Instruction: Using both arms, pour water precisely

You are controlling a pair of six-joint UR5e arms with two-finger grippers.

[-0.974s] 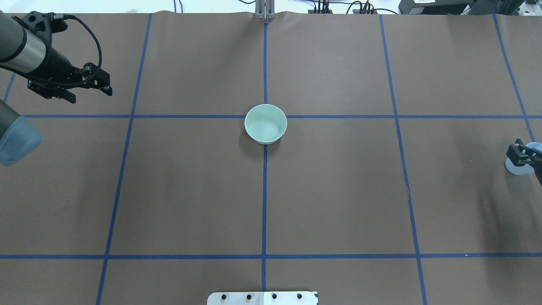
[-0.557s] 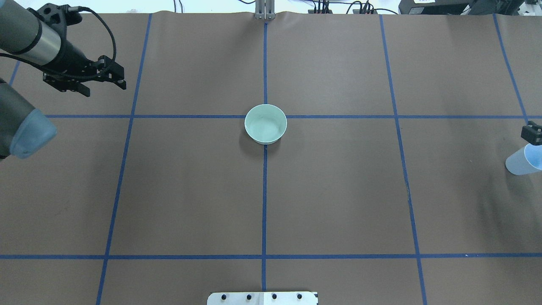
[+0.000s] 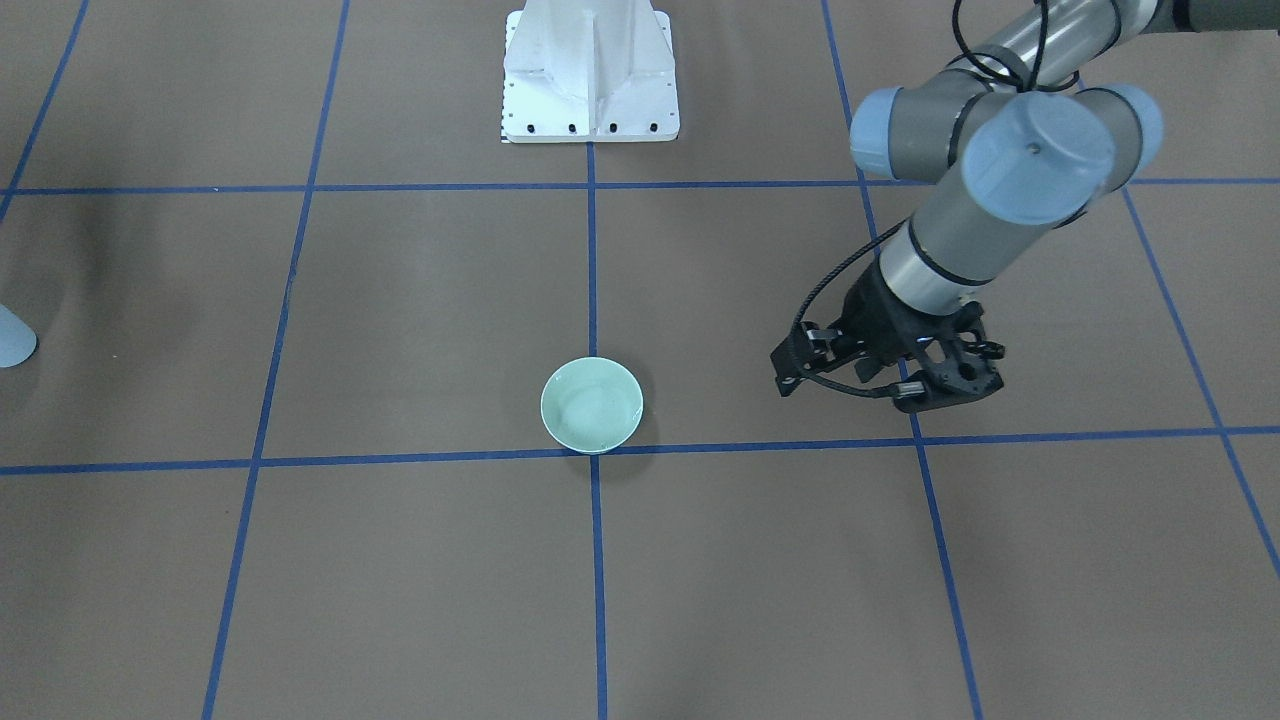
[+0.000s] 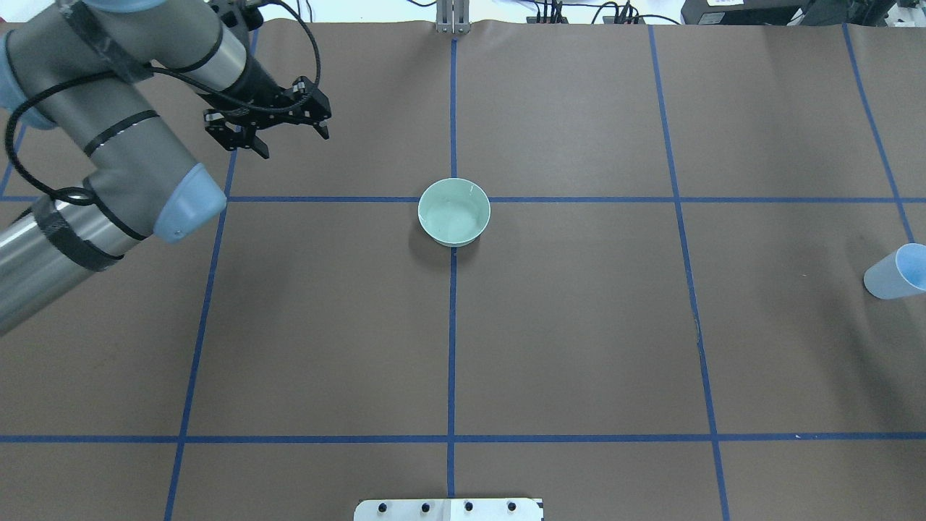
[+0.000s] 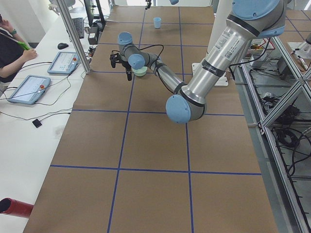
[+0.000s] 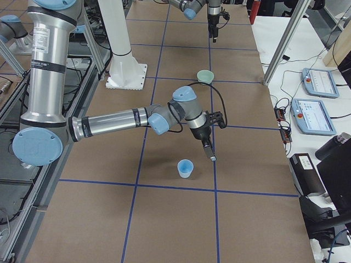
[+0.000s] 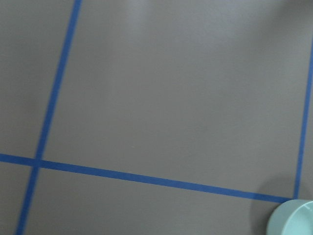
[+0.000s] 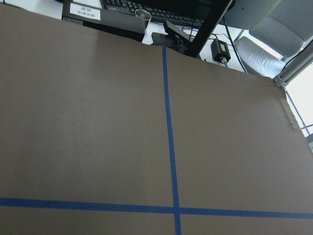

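How much water, if any, is inside the green bowl (image 4: 453,212) cannot be told. That bowl is standing upright at the middle of the tabletop (image 4: 579,325), just on the near side of the crossing of two blue tape lines on the brown paper. A pale blue cup (image 4: 895,272) is standing upright at the far right edge of the overhead view, well apart from the bowl; whether it is holding any liquid cannot be told.

The left arm (image 4: 108,145) is reaching in from the left, and the left fingers (image 4: 255,147) are hanging spread wide and holding nothing, above bare paper to the left of the bowl and farther from the robot, apart from it. In the left wrist view the bowl's rim is peeking in at the lower right corner.

The right arm (image 6: 120,120) is stretching low over the tabletop, with the right fingers (image 6: 209,152) pointing down near the cup without touching it; they are spread wide. A white pedestal (image 3: 590,75) is standing at the robot's edge, in line with the bowl. Two tablets (image 6: 321,82) are lying on the white side bench.
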